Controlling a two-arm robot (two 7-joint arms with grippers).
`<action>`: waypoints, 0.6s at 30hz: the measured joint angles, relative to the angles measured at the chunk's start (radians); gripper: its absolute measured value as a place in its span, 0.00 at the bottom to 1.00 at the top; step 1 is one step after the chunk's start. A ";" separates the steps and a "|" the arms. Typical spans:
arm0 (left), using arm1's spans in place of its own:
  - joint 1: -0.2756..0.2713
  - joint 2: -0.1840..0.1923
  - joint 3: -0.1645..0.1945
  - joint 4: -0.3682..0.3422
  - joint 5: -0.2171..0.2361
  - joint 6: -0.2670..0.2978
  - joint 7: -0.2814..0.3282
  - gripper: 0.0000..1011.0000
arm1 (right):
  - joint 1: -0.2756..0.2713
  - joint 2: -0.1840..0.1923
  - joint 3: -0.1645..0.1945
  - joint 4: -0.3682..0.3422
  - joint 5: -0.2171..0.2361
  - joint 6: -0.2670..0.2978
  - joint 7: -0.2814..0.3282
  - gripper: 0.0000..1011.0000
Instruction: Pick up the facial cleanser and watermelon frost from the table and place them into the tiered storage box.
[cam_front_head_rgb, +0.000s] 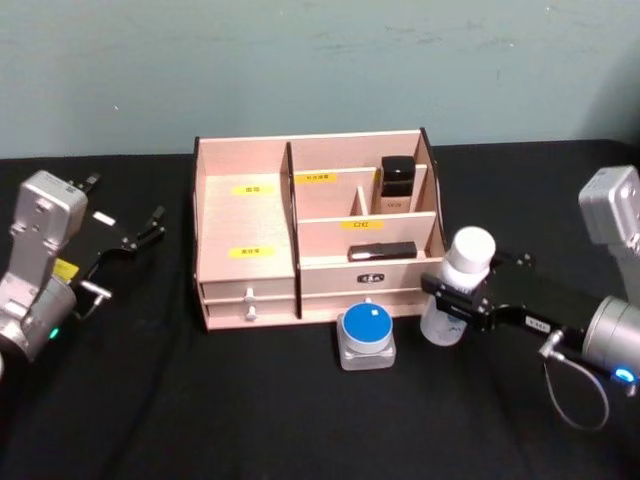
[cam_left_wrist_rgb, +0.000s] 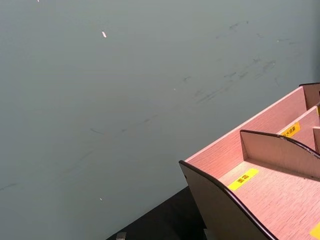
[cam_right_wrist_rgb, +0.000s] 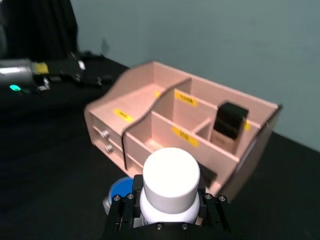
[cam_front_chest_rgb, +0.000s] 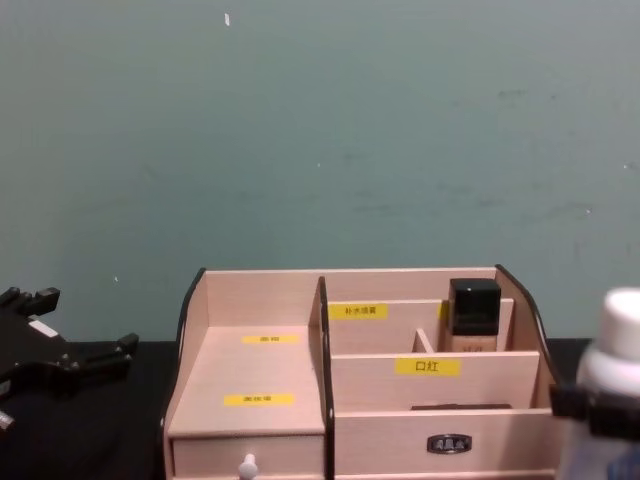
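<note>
The black table (cam_front_head_rgb: 150, 400) spreads before me, and the tiered storage box (cam_front_head_rgb: 240, 150) stands at its middle against the far side. My right gripper (cam_front_head_rgb: 452, 300) reaches in by the box's front right corner, its jaws closed snugly around the upright facial cleanser (cam_front_head_rgb: 470, 250), gripping the white bottle below its cap. My left gripper (cam_front_head_rgb: 125, 215) sits well to the left of the box, jaws spread wide and holding nothing. The watermelon frost (cam_front_head_rgb: 366, 328), a small blue-lidded jar, rests on the table just in front of the box's drawers, near the cleanser.
</note>
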 joint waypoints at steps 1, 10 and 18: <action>0.000 0.000 0.000 0.000 0.000 0.000 0.000 0.99 | 0.002 0.006 0.002 -0.020 0.009 0.005 0.004 0.59; 0.000 0.000 0.000 0.000 0.000 0.000 0.000 0.99 | 0.079 0.015 -0.027 -0.079 0.040 0.028 0.024 0.59; 0.000 0.000 0.000 0.000 0.000 0.000 0.000 0.99 | 0.187 -0.018 -0.089 -0.048 0.036 0.045 0.024 0.59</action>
